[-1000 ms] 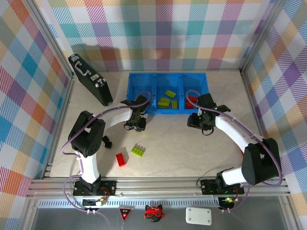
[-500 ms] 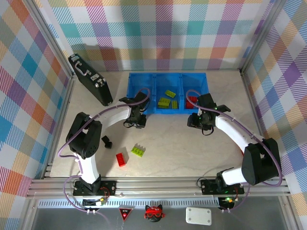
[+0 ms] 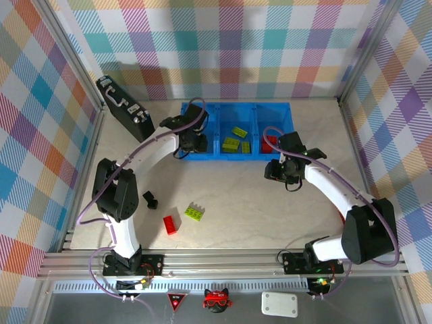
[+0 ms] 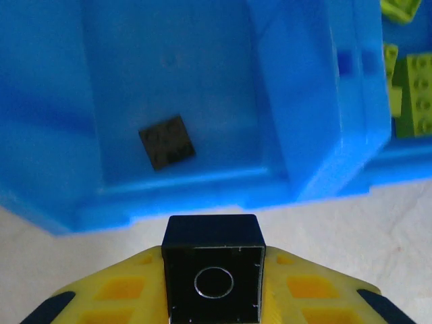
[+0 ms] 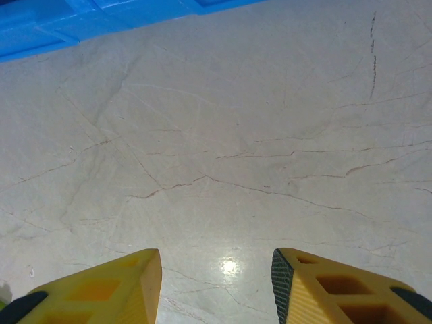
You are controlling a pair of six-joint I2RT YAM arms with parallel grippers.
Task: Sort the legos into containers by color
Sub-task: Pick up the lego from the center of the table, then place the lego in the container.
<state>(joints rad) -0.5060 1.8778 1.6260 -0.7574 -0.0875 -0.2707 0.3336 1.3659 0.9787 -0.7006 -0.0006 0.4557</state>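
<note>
Top external view, looking down on the sorting job. Shows one blue tray (image 3: 255, 111) split into three compartments side by side. Counts four green legos (image 3: 236, 138) in the tray's middle compartment and red legos (image 3: 270, 142) in its right one, number impossible to tell behind the arm. Finds more pieces loose on the table (image 3: 270, 216) on the tray's near side, well apart from it: one green brick (image 3: 195, 212), one red brick (image 3: 170, 225) near it, and a small black lump (image 3: 149, 199), one cube or two not clear. Places one black case (image 3: 125, 111) just left of the tray.

Catches the left gripper (image 3: 192, 143) at the tray's near left corner, by the left compartment's near wall. From the left wrist, pinches one black cube (image 4: 212, 266) tight between two yellow fingers (image 4: 115, 297), jaws closed on it. Looks past the cube into the left compartment and picks out one black lego (image 4: 167, 140) flat on its floor, then more green legos across the divider.

Puts the right gripper (image 3: 278, 170) just off the tray's near edge, on the near side of the right compartment. From the right wrist, stands partly open, two yellow fingers (image 5: 128, 283) apart, nothing between them, over bare marbled table beside the tray's near wall.
</note>
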